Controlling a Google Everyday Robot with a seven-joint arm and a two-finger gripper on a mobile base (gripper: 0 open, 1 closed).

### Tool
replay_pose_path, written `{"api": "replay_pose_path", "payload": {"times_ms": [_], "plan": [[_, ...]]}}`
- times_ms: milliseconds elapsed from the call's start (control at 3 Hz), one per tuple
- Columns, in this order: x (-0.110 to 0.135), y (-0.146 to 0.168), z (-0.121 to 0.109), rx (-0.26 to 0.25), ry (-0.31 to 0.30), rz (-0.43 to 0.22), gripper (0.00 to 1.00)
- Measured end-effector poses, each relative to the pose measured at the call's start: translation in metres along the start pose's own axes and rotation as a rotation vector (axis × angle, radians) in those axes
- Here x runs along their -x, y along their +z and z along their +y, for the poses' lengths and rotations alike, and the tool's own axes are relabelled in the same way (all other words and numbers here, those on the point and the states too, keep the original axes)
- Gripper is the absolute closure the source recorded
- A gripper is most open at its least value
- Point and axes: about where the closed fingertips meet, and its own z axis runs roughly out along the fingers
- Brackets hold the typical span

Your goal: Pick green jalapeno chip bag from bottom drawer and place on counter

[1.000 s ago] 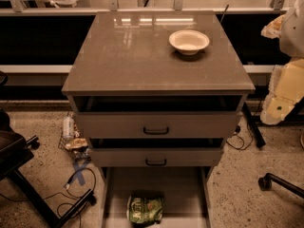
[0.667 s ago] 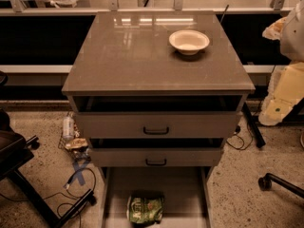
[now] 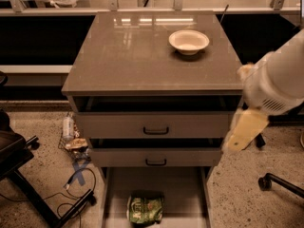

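The green jalapeno chip bag (image 3: pixel 145 209) lies crinkled in the front part of the open bottom drawer (image 3: pixel 156 182), a long grey tray at floor level. The counter (image 3: pixel 137 51) is the glossy grey-brown cabinet top and carries a white bowl (image 3: pixel 188 41) at its back right. My gripper (image 3: pixel 243 131), pale yellow at the end of the white arm (image 3: pixel 280 84), hangs by the cabinet's right front corner, a little above the level of the counter. It is well above and to the right of the bag and touches nothing.
Two upper drawers with black handles (image 3: pixel 156 130) stand slightly open above the bottom drawer. A black chair base (image 3: pixel 19 175) and cables (image 3: pixel 76 179) lie on the floor at left. Another chair leg with a caster (image 3: pixel 280 182) is at right. A ledge runs behind the cabinet.
My arm has swung left and down from the right edge toward the cabinet's right front corner. The bag, bowl and drawers have not moved.
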Motion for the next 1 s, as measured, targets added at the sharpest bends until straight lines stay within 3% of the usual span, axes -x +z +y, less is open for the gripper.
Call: {"api": "replay_pose_path", "payload": {"times_ms": [667, 1000], "plan": [[0.004, 0.132, 0.036, 0.038, 0.053, -0.114, 0.00], [0.003, 0.190, 0.058, 0.035, 0.114, -0.237, 0.00]]}}
